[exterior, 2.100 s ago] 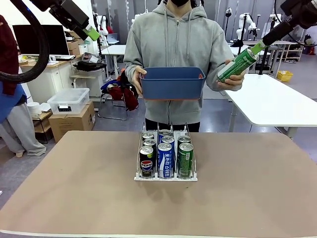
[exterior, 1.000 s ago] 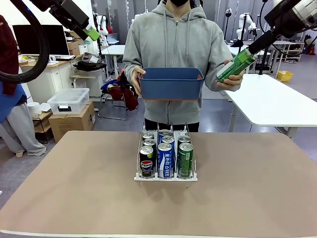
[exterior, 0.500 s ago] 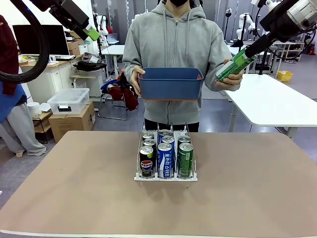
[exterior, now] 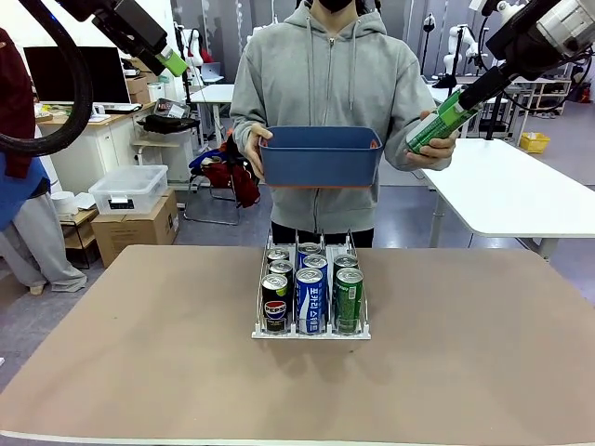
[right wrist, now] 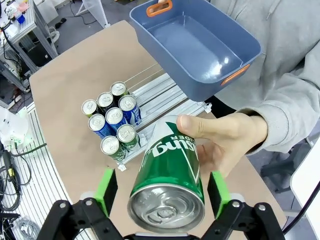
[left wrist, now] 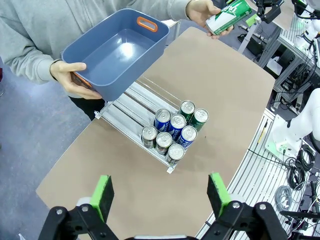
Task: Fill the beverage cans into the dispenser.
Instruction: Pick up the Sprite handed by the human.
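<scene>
While the person holds a blue bin [exterior: 322, 155], the right end effector [exterior: 457, 100] meets the green can [exterior: 435, 124] in the person's hand [exterior: 429, 150]. Left wrist view: the left end effector [left wrist: 162, 194] gapes wide above the rack [left wrist: 131, 107] on the counter [left wrist: 210, 80]. Right wrist view: the pads [right wrist: 106, 189] flank the can, not visibly pressing.

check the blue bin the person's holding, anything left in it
Empty. The left wrist view looks down into the blue bin and shows only its bare floor; the right wrist view shows the same.
</scene>
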### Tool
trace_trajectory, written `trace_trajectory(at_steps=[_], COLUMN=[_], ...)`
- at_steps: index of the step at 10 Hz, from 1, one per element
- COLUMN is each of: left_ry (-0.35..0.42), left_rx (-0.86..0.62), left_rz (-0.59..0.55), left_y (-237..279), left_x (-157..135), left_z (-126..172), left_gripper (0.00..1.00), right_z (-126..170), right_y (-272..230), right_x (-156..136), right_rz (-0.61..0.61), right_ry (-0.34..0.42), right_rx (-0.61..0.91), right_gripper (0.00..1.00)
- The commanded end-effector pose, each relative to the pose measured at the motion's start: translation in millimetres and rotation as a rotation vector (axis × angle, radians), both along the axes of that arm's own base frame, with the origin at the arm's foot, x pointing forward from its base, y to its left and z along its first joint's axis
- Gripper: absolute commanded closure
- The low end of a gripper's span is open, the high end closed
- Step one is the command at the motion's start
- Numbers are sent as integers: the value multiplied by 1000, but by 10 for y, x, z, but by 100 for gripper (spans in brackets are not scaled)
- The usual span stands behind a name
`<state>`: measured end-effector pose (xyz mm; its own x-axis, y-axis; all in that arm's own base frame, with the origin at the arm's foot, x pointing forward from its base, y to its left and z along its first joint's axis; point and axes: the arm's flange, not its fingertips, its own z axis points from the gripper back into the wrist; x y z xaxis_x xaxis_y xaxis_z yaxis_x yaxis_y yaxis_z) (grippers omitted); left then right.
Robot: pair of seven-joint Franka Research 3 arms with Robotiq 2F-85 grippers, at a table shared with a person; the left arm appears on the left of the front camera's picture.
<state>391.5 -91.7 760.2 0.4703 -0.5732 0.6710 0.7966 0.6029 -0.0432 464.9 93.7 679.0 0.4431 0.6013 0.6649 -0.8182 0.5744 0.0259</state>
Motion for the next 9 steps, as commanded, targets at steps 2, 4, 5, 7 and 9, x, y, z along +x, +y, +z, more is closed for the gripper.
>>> trace_trajectory(at_steps=[2, 4, 5, 7, 9], left_ry=[2, 2, 2, 2, 2], left_rx=[-2, -2, -2, -2, -2], left_rz=[0, 0, 0, 0, 0], left_y=[16, 16, 16, 16, 16], left_x=[-5, -5, -5, -5, -5], left_z=[-4, -4, -4, -4, -4], left_gripper=[0, 0, 0, 0, 0], right_z=[-22, -26, -23, -28, -42], right_y=[-23, -27, -33, -34, -57], right_x=[4, -2, 4, -5, -31], right_rz=[-25, -25, -27, -28, -1], right_ry=[20, 24, 24, 24, 3], right_rx=[-1, -3, 0, 19, 17], right_gripper=[77, 100, 100, 100, 100])
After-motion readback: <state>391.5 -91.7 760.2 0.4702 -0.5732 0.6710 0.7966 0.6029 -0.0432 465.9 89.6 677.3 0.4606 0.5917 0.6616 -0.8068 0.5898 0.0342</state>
